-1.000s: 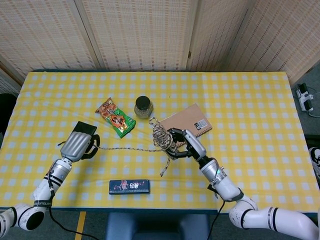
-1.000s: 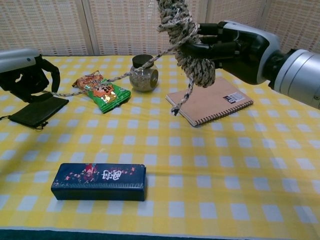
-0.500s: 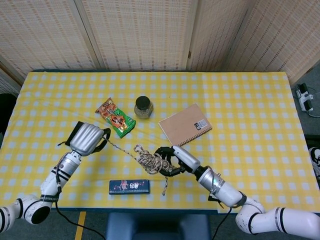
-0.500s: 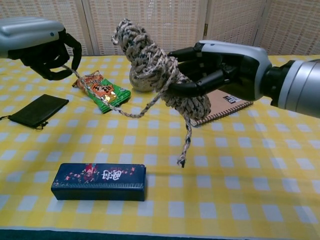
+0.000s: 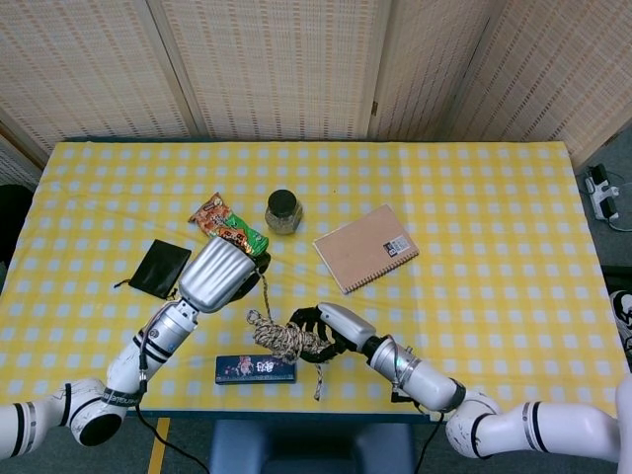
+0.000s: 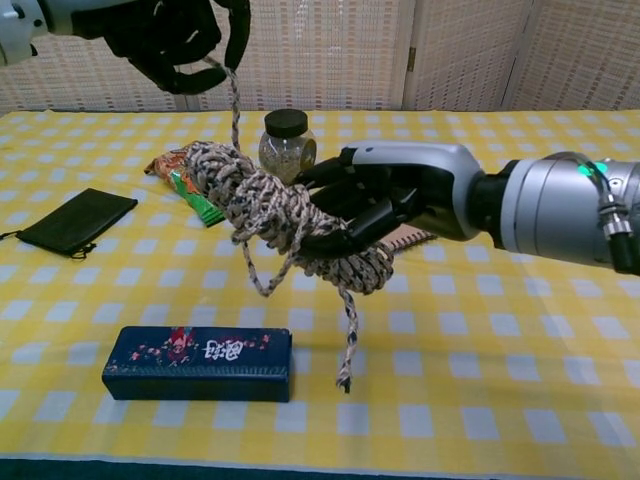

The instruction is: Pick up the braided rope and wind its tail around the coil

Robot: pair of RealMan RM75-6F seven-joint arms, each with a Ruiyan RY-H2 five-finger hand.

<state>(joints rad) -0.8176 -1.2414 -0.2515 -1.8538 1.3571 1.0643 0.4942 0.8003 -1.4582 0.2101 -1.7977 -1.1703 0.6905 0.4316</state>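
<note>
Braided rope (image 6: 300, 225) is bunched in a coil in my right hand (image 6: 395, 200), whose fingers are clenched around it, lifted above the dark blue box (image 6: 197, 363). My left hand (image 6: 175, 35), higher and left of the coil, pinches the tail running up from it. One loose end dangles just right of the box.

**Lighting and image quality, head and chest views**

Both views are evenly and brightly lit from overhead by diffuse light. Shadows are soft and short, as beneath the dark box (image 6: 197, 362) on the tablecloth (image 6: 520, 400). The right hand (image 6: 400, 195) carries a mild sheen on its silver shell; no glare burns out. The head view is sharp throughout. The chest view softens slightly at the left hand (image 6: 180, 35).
</note>
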